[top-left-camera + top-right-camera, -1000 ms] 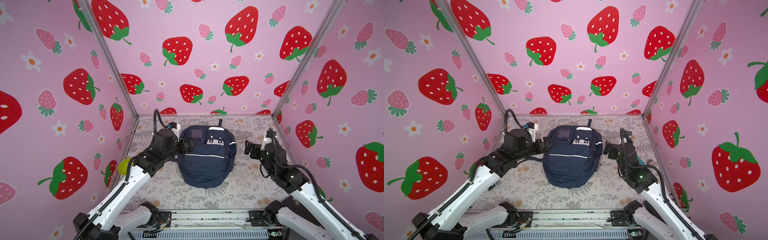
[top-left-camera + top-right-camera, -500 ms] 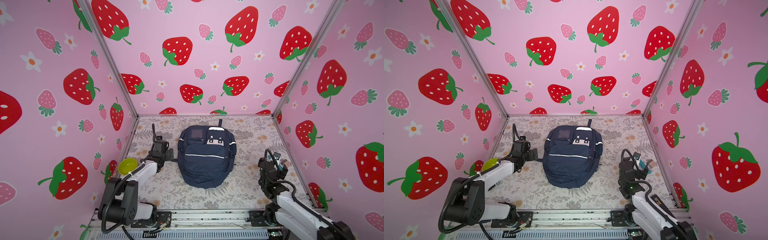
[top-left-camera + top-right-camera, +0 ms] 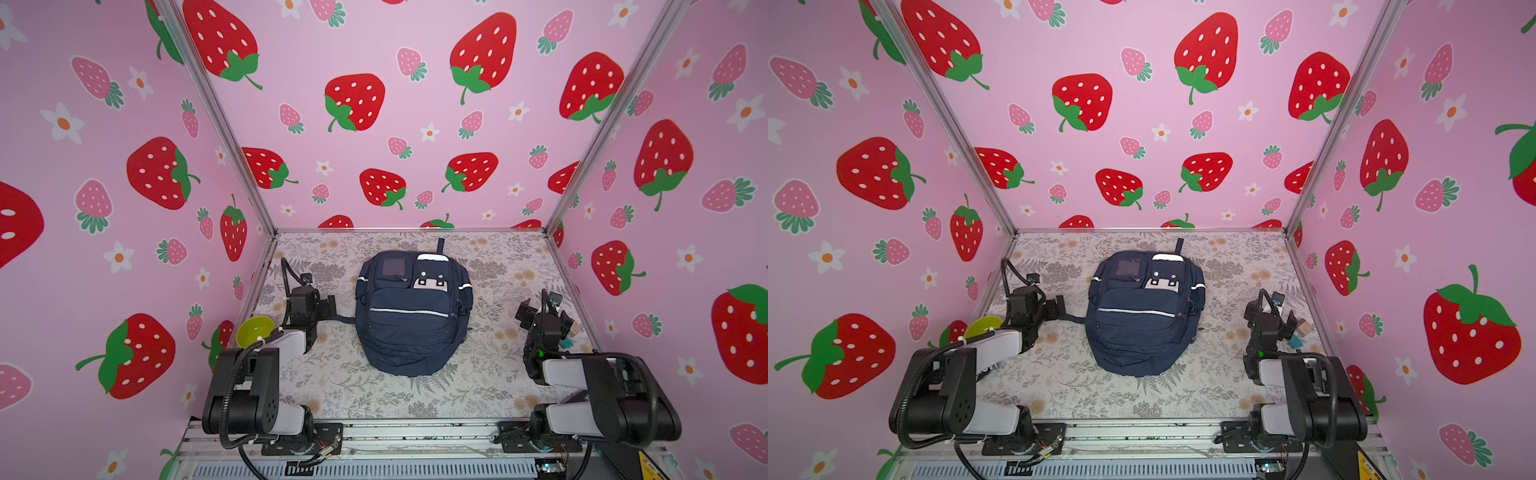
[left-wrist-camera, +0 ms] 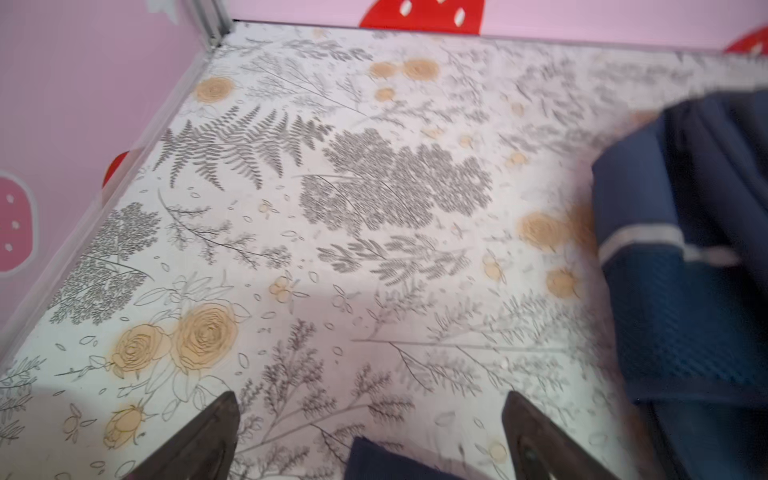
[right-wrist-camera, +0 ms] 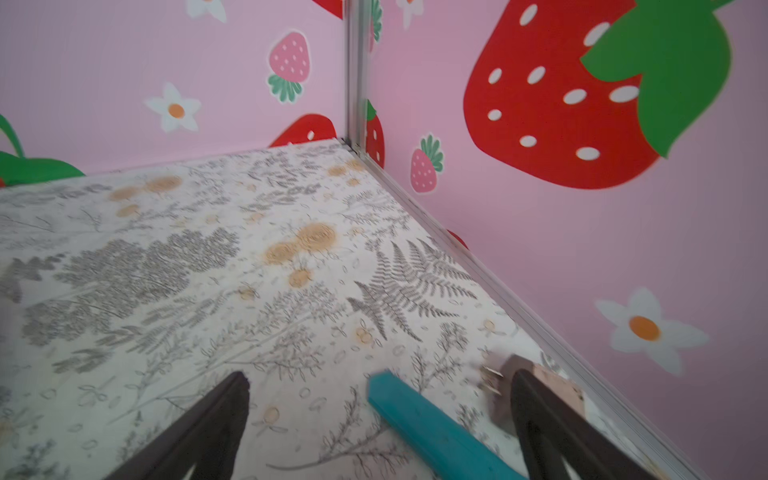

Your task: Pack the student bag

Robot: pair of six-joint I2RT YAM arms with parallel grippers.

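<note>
While the backpack lies flat mid-table, pockets apparently zipped, both arms sit folded back beside it: left gripper and right gripper gape empty, a teal block nearby. Packing looks either finished or pending.

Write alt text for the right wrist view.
The open right end effector hangs low over a floral-patterned table in a pink strawberry-walled corner. A teal block lies between its dark fingers, and a blurred brown block sits nearer the wall.
</note>
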